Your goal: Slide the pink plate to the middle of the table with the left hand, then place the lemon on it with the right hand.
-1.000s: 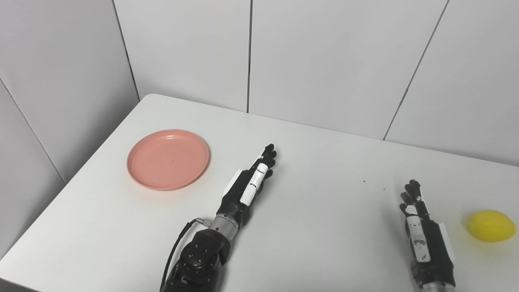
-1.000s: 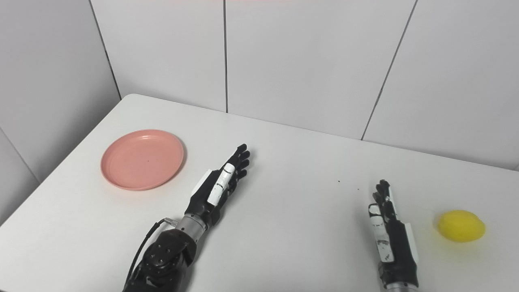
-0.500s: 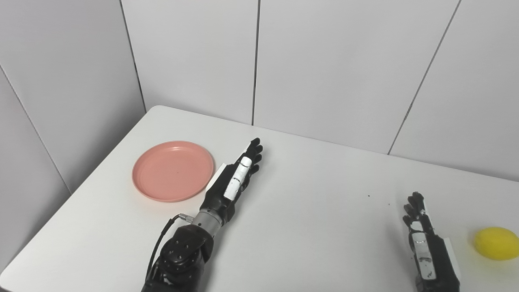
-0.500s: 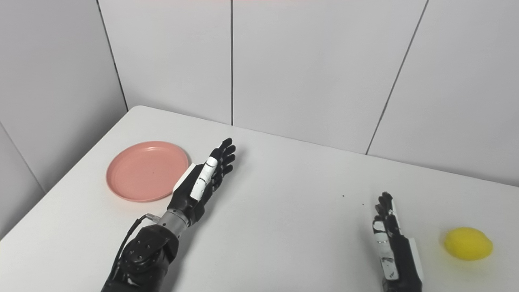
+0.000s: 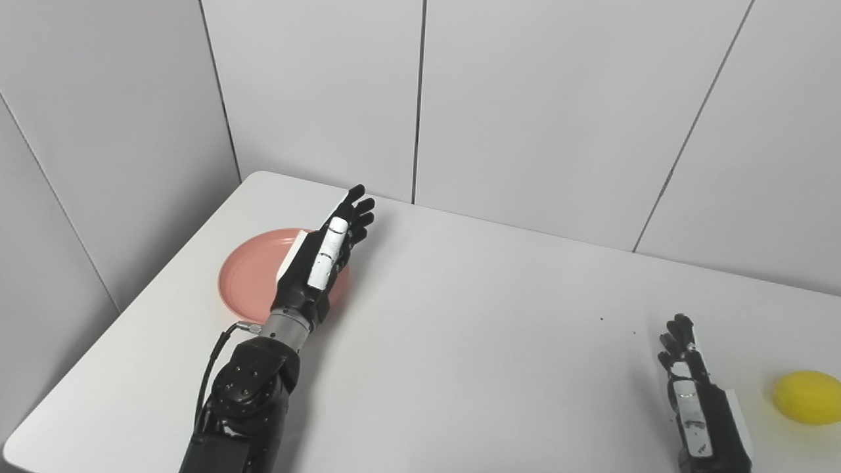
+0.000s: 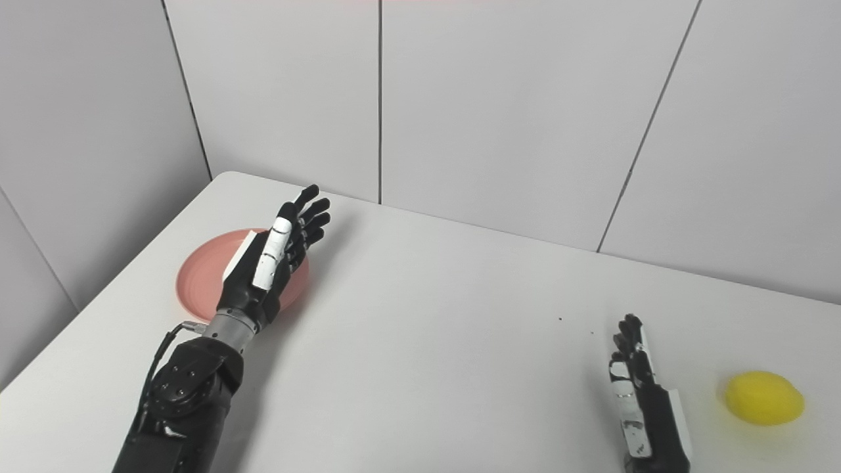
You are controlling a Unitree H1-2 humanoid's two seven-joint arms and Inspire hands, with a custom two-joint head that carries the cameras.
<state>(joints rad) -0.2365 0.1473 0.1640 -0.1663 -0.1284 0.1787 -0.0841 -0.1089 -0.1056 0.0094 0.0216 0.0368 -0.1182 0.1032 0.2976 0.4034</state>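
1. We read no brand, label or writing on anything in view.
2. We found the pink plate (image 5: pixel 250 276) lying flat toward the left of the frame, near the worktop's left edge. It is round, so it pointed no way in particular. Its right part was hidden behind the left robot hand.
3. The lemon (image 5: pixel 807 397) lay at the lower right of the frame with its long axis roughly left to right across the picture, well apart from the plate.
4. The left robot hand (image 5: pixel 320 258) reached from the lower left over the plate's right side, edge-up, its fingers (image 5: pixel 358 209) straight, a little spread and pointing to the upper right, past the plate's far rim. It held nothing. We could not tell whether it touched the plate.
5. The right robot hand (image 6: pixel 640 401) sat low at the lower right of the frame, just left of the lemon and apart from it. Its fingers were extended toward the top of the frame, close together, empty.
6. The worktop (image 5: pixel 486 315) was plain white with rounded corners and a few small dark specks (image 5: pixel 600 320) right of centre.
7. Behind it stood pale grey wall panels (image 5: pixel 539 98) with dark vertical seams, meeting in a corner at the upper left.
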